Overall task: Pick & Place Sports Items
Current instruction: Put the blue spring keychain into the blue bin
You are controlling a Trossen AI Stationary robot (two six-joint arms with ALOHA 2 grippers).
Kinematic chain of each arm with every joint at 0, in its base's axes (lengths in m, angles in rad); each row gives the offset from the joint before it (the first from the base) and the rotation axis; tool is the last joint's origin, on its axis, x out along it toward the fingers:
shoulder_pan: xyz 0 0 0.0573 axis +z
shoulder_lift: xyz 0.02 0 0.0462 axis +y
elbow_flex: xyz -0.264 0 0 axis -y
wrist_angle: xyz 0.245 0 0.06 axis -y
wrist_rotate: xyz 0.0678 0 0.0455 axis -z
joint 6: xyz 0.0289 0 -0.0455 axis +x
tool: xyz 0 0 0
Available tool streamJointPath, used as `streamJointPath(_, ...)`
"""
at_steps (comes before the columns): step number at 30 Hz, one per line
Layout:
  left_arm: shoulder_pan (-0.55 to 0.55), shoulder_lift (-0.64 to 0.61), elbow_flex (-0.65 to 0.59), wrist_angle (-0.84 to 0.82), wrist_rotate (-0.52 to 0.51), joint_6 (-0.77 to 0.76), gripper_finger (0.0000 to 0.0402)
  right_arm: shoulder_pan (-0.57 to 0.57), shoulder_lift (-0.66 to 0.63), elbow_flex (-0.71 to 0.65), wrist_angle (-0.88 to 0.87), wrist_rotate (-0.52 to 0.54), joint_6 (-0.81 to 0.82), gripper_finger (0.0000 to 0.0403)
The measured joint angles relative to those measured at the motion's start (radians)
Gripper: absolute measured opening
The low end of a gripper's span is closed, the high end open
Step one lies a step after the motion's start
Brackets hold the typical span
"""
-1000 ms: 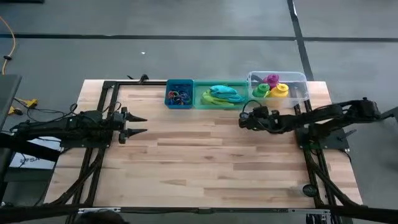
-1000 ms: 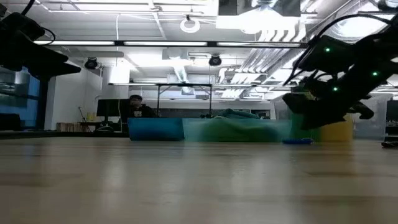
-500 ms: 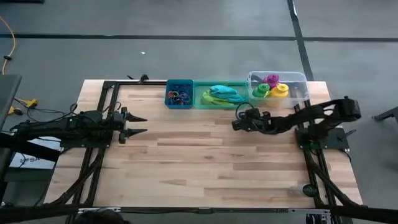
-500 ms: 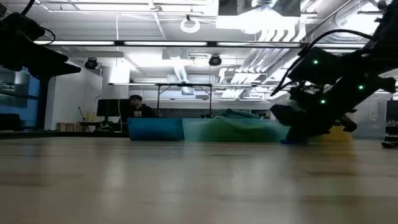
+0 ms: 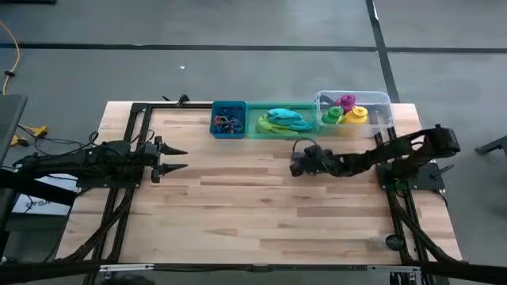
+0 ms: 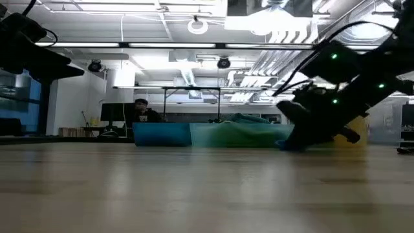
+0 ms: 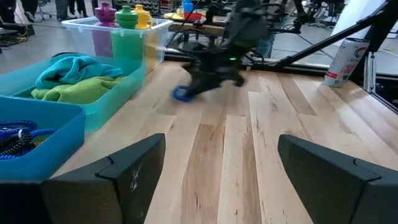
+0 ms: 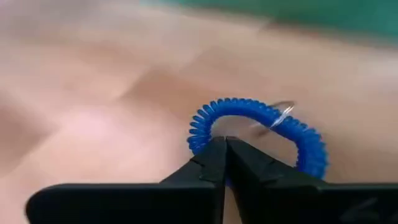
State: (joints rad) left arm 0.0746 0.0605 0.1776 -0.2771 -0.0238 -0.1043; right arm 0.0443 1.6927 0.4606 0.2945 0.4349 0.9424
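Jaws on the left gripper (image 5: 176,158) stand apart and empty, waiting at the worktop's (image 5: 261,206) left edge. Mid-worktop, the right gripper (image 8: 225,152) is pinched shut on a blue coiled ring (image 8: 258,134), low over the wood, just near of the green bin (image 5: 279,123). Such a thin hold on springy coil could slip, dropping the ring outside the blue bin (image 5: 228,119). Farther right, bottles (image 5: 345,110) fill the clear bin (image 5: 382,105). No readable writing anywhere.
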Motion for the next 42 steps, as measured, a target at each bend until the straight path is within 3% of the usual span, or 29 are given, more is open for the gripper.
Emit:
streamJointPath(9, 0.0, 0.0, 0.0, 0.0, 0.0, 0.0, 0.0254, 0.172, -0.088, -0.007, -0.082, -0.075, 0.153, 0.0)
streamJointPath(15, 0.0, 0.0, 0.0, 0.0, 0.0, 0.0, 0.0254, 0.224, -0.149, -0.012, -0.151, 0.041, 0.156, 0.0)
streamJointPath(19, 0.0, 0.0, 0.0, 0.0, 0.0, 0.0, 0.0254, 0.227, -0.181, -0.01, -0.148, 0.064, 0.123, 0.0003)
streamJointPath(28, 0.0, 0.0, 0.0, 0.0, 0.0, 0.0, 0.0254, 0.22, -0.272, -0.009, -0.143, 0.072, -0.09, 0.009)
streamJointPath(33, 0.0, 0.0, 0.0, 0.0, 0.0, 0.0, 0.0254, 0.179, -0.31, -0.008, -0.217, 0.019, -0.191, 0.0137)
streamJointPath(42, 0.0, 0.0, 0.0, 0.0, 0.0, 0.0, 0.0254, 0.094, -0.321, -0.016, -0.349, -0.089, -0.343, 0.0168)
